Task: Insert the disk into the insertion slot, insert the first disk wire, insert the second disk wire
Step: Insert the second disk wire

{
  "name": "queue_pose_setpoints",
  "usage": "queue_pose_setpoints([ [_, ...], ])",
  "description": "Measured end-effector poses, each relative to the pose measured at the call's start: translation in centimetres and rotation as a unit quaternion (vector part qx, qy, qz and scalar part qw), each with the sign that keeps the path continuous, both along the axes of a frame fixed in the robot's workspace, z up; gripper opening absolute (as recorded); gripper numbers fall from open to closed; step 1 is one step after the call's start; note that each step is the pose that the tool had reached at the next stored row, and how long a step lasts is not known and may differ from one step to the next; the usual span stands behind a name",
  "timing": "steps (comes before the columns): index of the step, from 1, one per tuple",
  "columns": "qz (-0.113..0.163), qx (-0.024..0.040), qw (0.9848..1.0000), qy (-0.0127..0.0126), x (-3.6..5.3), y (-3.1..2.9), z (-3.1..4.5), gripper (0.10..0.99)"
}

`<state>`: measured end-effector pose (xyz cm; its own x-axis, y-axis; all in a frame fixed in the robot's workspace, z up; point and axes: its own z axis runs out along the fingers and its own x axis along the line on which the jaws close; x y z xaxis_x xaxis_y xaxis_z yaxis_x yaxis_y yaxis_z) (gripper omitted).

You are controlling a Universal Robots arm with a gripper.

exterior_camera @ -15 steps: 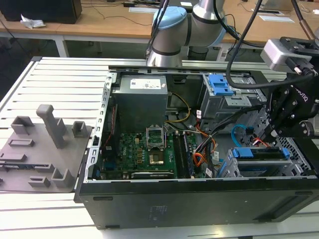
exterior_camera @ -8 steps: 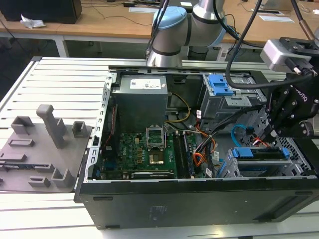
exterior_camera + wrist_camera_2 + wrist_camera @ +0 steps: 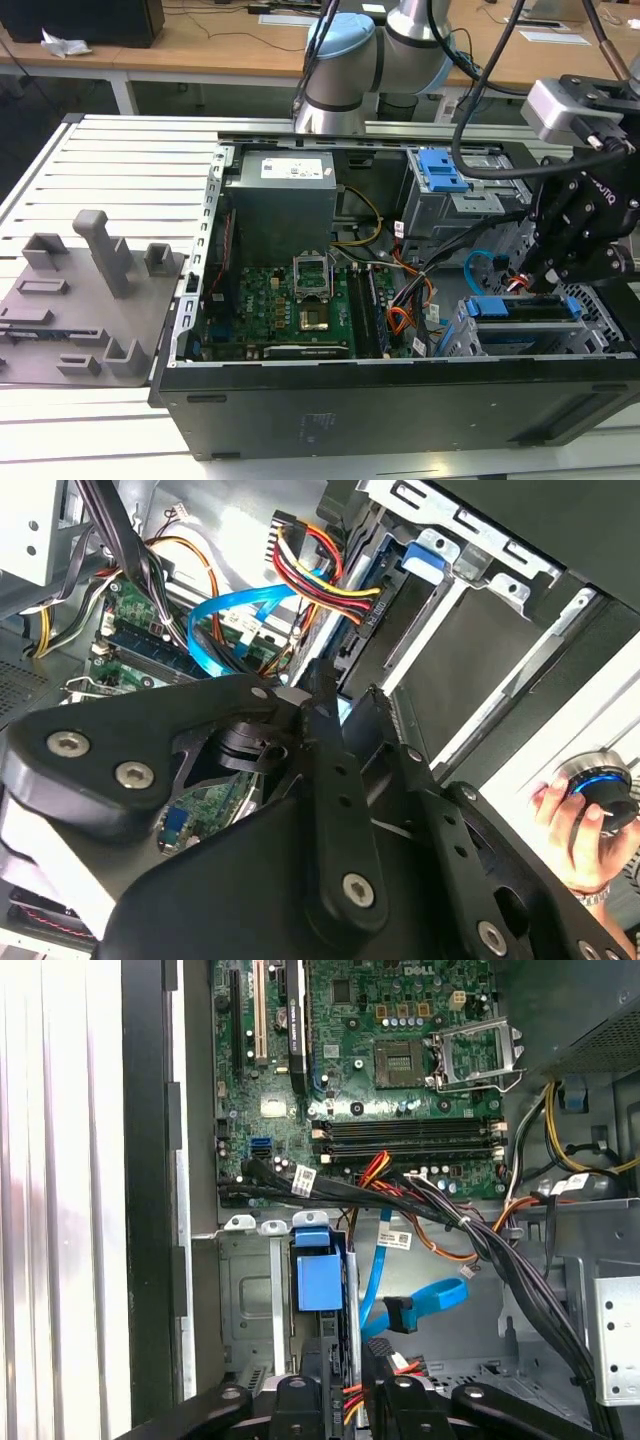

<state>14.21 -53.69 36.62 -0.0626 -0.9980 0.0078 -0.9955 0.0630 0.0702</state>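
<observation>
The disk (image 3: 525, 308), silver-grey in a bright blue carrier, sits inside the insertion slot (image 3: 462, 338), a perforated light-grey cage at the case's front on the exterior view's right. In the first wrist view the disk (image 3: 318, 1278) is edge-on in the insertion slot (image 3: 245, 1295). The first disk wire (image 3: 318, 568), a red, yellow and orange bundle, ends in a dark plug at the disk's rear. My gripper (image 3: 348, 692) is opening around that plug; the gripper (image 3: 348, 1365) has the bundle between its fingers. The second disk wire (image 3: 420, 1302), light blue, loops free with its dark plug hanging loose.
A taller grey cage with a blue latch (image 3: 440, 170) stands behind the disk. Black cable bundles (image 3: 440, 1210) cross above the cage. The motherboard (image 3: 300, 290) and power supply (image 3: 280, 205) fill the case's middle. A hand (image 3: 570, 820) holds a knob outside the case.
</observation>
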Motion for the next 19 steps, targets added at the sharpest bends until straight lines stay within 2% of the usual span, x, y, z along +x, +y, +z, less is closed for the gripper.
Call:
queue_pose_setpoints([
  [2,0.000,0.0000,1.0000,0.0001,0.88,0.01,0.00,0.302],
  [3,0.000,0.0000,1.0000,0.0001,0.98,0.05,0.00,0.302],
  [6,0.000,0.0000,1.0000,0.0001,1.02,0.48,0.00,0.302],
  [8,0.000,0.0000,1.0000,0.0001,1.04,1.18,0.00,0.302],
  [15,0.000,0.0000,1.0000,0.0001,1.05,2.88,0.00,0.302],
  [19,0.000,0.0000,1.0000,0.0001,0.79,3.13,0.00,0.302],
])
